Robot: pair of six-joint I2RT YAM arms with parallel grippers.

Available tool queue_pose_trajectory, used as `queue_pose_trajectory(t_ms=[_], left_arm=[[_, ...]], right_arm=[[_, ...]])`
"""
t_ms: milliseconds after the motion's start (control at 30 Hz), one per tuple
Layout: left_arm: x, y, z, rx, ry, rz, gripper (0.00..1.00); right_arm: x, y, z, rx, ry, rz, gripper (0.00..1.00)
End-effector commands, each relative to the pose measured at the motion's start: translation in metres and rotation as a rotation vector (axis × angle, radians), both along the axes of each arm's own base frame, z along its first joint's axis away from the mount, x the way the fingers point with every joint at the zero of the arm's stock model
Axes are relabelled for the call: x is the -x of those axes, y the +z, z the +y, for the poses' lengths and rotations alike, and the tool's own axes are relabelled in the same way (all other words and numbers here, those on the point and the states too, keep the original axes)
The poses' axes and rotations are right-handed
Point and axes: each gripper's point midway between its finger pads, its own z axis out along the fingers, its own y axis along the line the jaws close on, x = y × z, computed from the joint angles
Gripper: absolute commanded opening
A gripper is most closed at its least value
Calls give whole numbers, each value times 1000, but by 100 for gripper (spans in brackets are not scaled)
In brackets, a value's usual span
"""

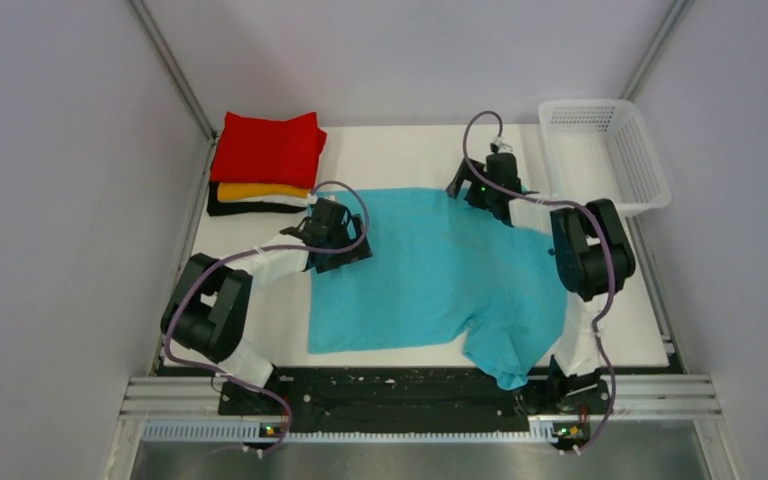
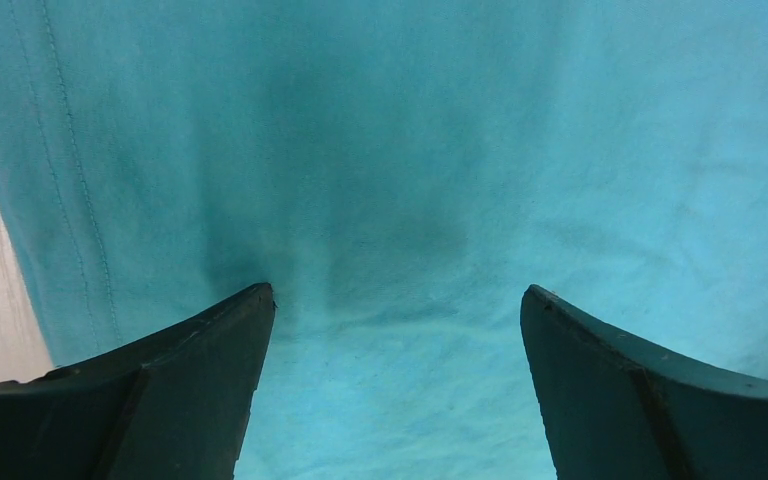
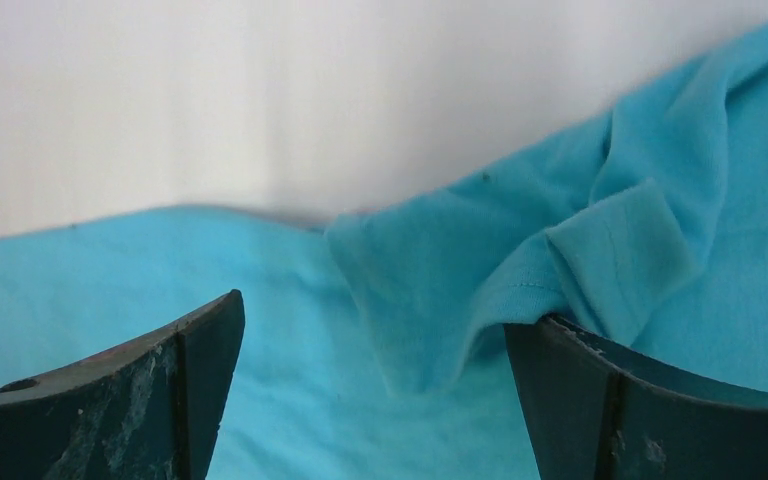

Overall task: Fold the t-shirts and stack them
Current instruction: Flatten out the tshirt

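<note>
You have the turquoise tee (image 1: 420, 280) in the middle of the desk (image 1: 400, 160), long axis running left to right. Both pairs of jaws stand apart: left gripper (image 2: 398, 300) near the middle of the hem (image 2: 60, 200), right gripper (image 3: 380, 308) straddling the crumpled far sleeve (image 3: 600, 240).

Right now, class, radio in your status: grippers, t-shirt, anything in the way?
Left gripper open over turquoise t-shirt. Right gripper open by its bunched sleeve. T-shirt spread out, not yet folded. Nothing in the way.

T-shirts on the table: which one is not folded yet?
The turquoise t-shirt, spread out mid-table; the red t-shirt and those beneath it lie folded in a far-left stack.
</note>
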Motion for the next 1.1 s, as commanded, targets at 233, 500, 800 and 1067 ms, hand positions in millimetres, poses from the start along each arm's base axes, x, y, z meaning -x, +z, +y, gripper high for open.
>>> queue_pose_trajectory(t_ms=[233, 500, 800, 1067], left_arm=[[35, -43, 35, -133, 72, 130, 99], [27, -20, 34, -123, 66, 65, 99], [8, 33, 27, -76, 62, -60, 99], [-34, 37, 22, -144, 76, -78, 99]], right_arm=[[-176, 70, -8, 36, -154, -377, 99], [-185, 124, -31, 305, -97, -300, 99], [-35, 110, -53, 301, -37, -44, 99], [84, 52, -76, 258, -62, 71, 99]])
